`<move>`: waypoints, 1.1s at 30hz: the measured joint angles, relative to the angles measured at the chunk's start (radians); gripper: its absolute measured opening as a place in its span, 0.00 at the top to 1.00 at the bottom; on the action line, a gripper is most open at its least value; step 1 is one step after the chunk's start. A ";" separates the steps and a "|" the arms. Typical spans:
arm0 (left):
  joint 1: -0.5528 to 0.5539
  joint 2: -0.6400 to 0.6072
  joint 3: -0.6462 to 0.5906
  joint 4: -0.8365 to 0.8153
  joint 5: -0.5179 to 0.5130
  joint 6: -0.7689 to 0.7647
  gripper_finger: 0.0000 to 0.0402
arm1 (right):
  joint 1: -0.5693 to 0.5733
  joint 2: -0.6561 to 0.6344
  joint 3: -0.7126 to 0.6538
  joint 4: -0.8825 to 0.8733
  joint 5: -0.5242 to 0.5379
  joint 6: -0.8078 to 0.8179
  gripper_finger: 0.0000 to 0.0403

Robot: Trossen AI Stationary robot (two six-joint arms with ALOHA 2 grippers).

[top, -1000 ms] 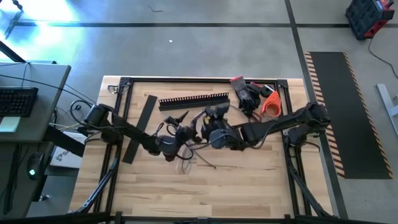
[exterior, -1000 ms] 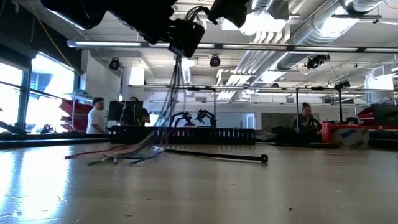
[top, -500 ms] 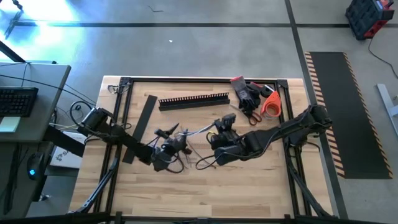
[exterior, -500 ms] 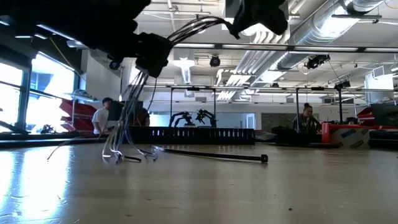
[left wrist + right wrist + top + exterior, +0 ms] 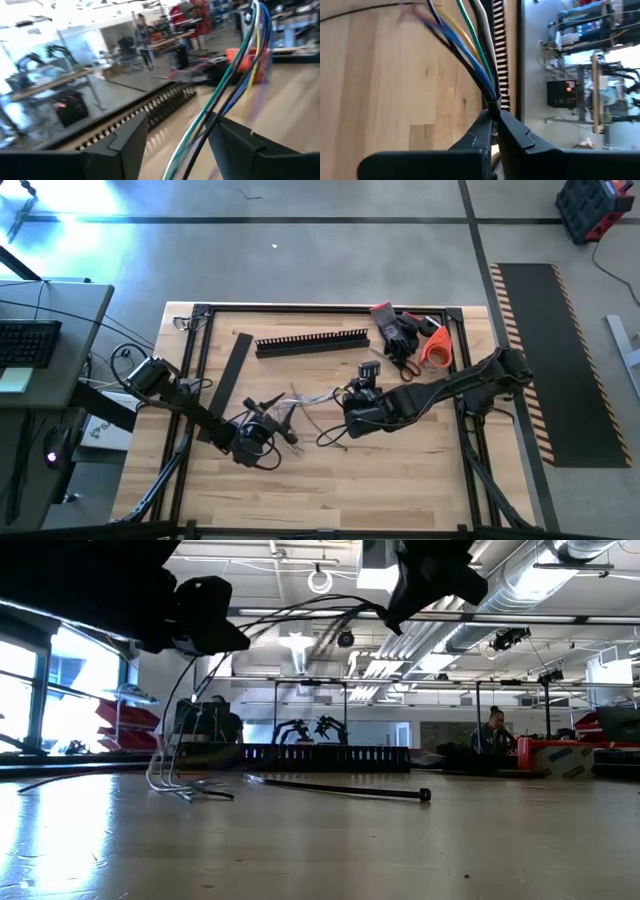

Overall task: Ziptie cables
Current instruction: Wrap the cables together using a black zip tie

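The right gripper is clenched on the cables, its two fingers pinched together where the strands gather into one tight bunch. Held this way, the loose wires stay collected at a single point, which looks like the spot meant for the tie. From that pinch the coloured and dark strands fan out over the wooden table.

In the high view the right gripper sits over the middle of the table, and the cables run leftward from it to the left gripper. In the left wrist view the left gripper stands released, its fingers spread wide with the cables passing through the gap, apparently guiding the bundle rather than gripping it.

The low view shows the cables arching in the air between the two arms, with free ends drooping to the table. A black zip tie lies flat on the table, apart from the bundle and not yet used. The slotted duct lies behind the arms, clear of the work.
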 joint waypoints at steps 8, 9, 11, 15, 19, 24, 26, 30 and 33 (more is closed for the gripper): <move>0.033 -0.001 -0.008 -0.171 0.216 -0.180 0.58 | -0.008 0.000 0.000 0.031 -0.018 -0.025 1.00; 0.035 -0.005 -0.008 -0.181 0.236 -0.159 0.57 | -0.011 0.000 0.000 0.042 -0.017 -0.039 1.00; 0.037 -0.026 -0.008 -0.181 0.279 -0.129 0.54 | -0.015 0.000 -0.001 0.073 -0.014 -0.067 1.00; 0.045 -0.110 0.009 -0.181 0.397 -0.050 0.45 | -0.031 0.000 -0.001 0.149 -0.014 -0.130 1.00; 0.048 -0.185 0.060 -0.187 0.453 0.101 0.38 | -0.060 0.000 -0.001 0.211 -0.015 -0.153 1.00; 0.104 -0.163 0.160 -0.186 0.496 0.209 0.37 | -0.092 0.000 -0.002 0.242 -0.015 -0.154 1.00; 0.139 -0.121 0.201 -0.187 0.491 0.226 0.37 | -0.093 0.000 -0.002 0.268 -0.008 -0.161 1.00; 0.201 -0.044 0.282 -0.191 0.348 0.208 0.37 | -0.085 0.000 -0.002 0.327 -0.004 -0.200 1.00; 0.224 -0.009 0.322 -0.189 0.223 0.222 0.37 | -0.072 0.000 -0.002 0.328 -0.004 -0.202 1.00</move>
